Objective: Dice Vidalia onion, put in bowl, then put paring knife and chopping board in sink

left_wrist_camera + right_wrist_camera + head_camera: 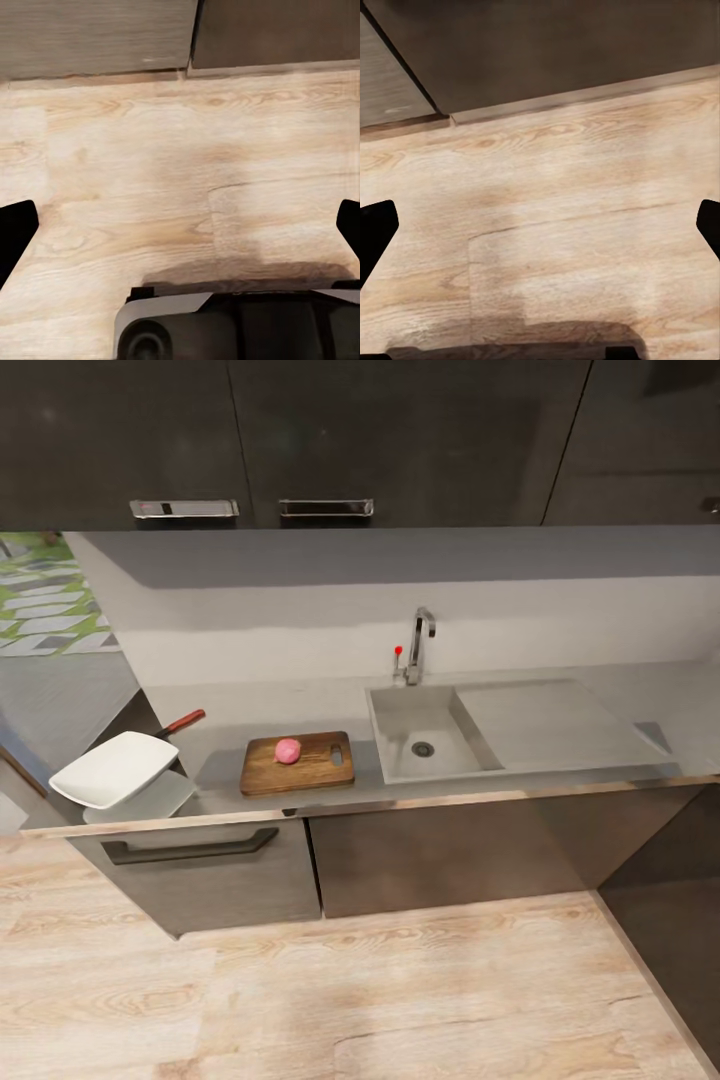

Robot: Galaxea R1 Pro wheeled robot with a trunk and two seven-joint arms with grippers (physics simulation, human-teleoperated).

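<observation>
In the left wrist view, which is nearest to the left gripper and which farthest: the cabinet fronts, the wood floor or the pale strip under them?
1. The wood floor, straight ahead of the open left gripper.
2. The pale strip, where floor meets cabinets.
3. The cabinet fronts, beyond the strip; grey and brown ones too close to call.

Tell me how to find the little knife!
Start at the sink and slide left along the grey countertop, past the brown chopping board. Behind the white bowl pokes the paring knife: its red handle gives it away.
</observation>
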